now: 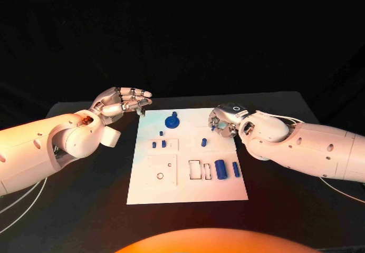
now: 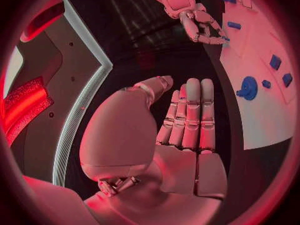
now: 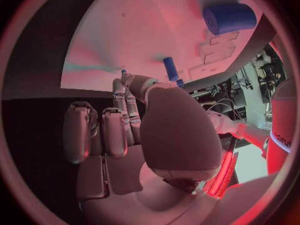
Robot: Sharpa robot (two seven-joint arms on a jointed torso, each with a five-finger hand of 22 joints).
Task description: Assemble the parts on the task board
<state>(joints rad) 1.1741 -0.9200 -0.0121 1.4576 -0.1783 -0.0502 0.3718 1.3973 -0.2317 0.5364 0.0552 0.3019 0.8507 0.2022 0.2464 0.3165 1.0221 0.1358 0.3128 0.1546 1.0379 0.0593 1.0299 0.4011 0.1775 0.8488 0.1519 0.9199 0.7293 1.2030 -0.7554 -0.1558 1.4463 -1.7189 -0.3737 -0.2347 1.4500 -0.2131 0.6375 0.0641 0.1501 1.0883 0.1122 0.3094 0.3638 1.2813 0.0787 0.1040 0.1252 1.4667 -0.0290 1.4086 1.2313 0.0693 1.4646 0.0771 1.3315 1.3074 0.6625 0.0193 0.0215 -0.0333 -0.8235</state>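
- The white board point(image 1: 187, 179) lies in the middle of the black table point(image 1: 289, 211), long side running away from the robot
- The left hand point(image 1: 122, 103) hovers just off the board's far left corner, fingers straight and close together in the left wrist view, holding nothing
- The right hand point(image 1: 227, 120) sits over the board's far right edge, fingers curled down towards the surface; I cannot tell whether it has hold of anything
- A round blue knob point(image 1: 172, 122) stands near the far end of the board, between the two hands
- A small blue peg point(image 1: 204, 142) lies on the board just beside the right hand
- Two little blue pieces point(image 1: 158, 144) sit side by side on the board's left part
- A thick blue cylinder point(image 1: 220, 169) and a thinner blue rod point(image 1: 236, 168) lie side by side near the right edge, closer to the robot
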